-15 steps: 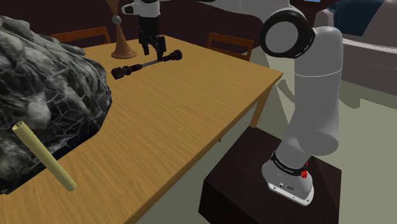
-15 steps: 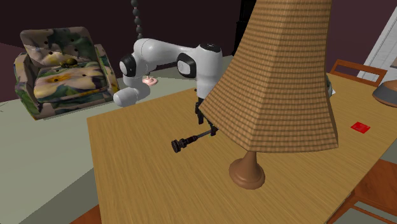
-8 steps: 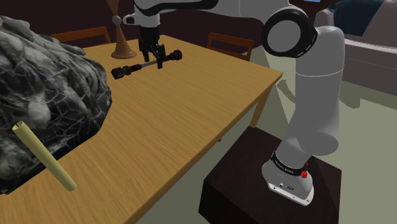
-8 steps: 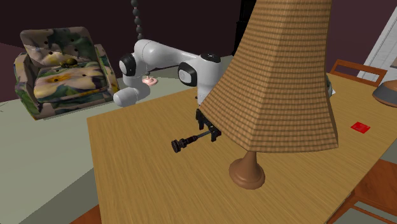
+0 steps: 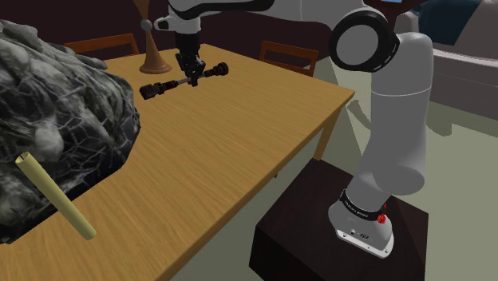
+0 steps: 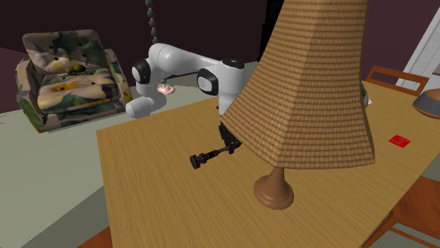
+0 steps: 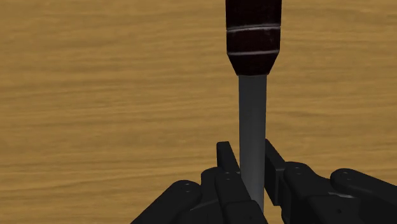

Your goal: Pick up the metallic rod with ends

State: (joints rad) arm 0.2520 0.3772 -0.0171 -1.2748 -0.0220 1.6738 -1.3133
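We see gripper (image 7: 248,151) closed on grey shaft of rod (image 7: 252,114), clasping it from both sides; rod lies on wooden bench (image 5: 239,144), dark banded end ahead of gripper, near lamp base (image 5: 155,62)

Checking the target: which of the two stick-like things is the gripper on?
The dark rod with thick ends, near the lamp base; the gripper clasps its grey shaft. The pale tube sits apart by the rock.

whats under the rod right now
Beneath the rod lies the wooden table, bare wood on both sides. The gripper, shut on the shaft, covers the wood right below it.
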